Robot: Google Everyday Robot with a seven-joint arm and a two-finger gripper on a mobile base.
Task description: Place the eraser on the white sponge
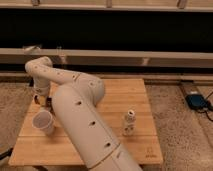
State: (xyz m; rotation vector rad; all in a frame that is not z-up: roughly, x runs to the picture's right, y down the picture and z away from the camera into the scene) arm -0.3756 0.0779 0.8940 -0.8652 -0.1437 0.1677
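Observation:
My gripper (43,100) hangs low over the far left part of the wooden table (120,95), just behind the white paper cup (43,121). A small dark spot (49,103) shows at the gripper's lower end; I cannot tell whether it is the eraser. The white sponge is not in view; my wide white arm (82,117) covers much of the table's left and middle.
A small white bottle (129,122) stands upright at the table's right middle. A blue device (195,101) with a cable lies on the floor to the right. A long rail and a dark wall run behind the table.

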